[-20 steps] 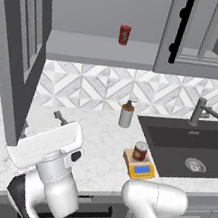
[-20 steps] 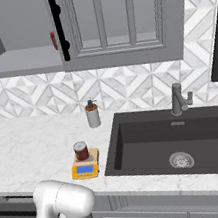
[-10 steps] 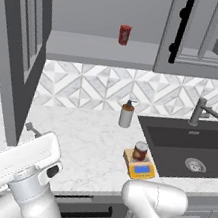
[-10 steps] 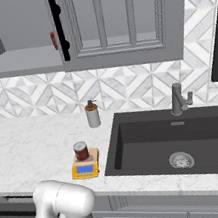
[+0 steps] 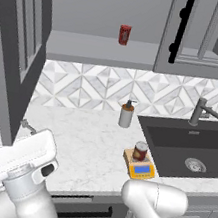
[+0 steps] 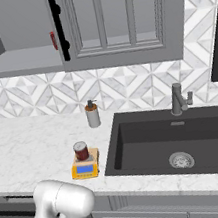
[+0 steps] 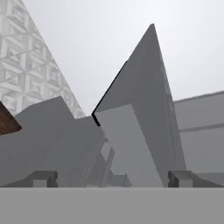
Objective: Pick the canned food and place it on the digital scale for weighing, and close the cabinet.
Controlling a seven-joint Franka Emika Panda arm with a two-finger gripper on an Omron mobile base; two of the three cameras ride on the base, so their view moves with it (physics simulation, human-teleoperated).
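Observation:
The canned food (image 5: 140,150) (image 6: 81,150), a squat red-brown tin, stands upright on the yellow digital scale (image 5: 142,170) (image 6: 85,170) by the sink. The grey wall cabinet's left door (image 5: 17,44) hangs open; its right door (image 5: 211,32) (image 6: 115,18) is shut, with a black bar handle (image 5: 182,22) (image 6: 57,26). My gripper (image 5: 4,134) (image 7: 113,179) is open and holds nothing, low at the left just beneath the open door's bottom edge. In the hand view it looks up along that door (image 7: 131,144).
A slim bright red can (image 5: 124,34) stands on the open cabinet shelf. A soap dispenser (image 5: 126,115) (image 6: 92,115) is at the backsplash. The dark sink (image 5: 186,145) (image 6: 182,138) and faucet (image 5: 202,111) (image 6: 178,99) lie to the right. A drawer handle (image 5: 85,212) runs below the counter edge.
My hand has swung left along the counter front and turned, and its fingers now point up toward the open left door. Tin and scale have not moved.

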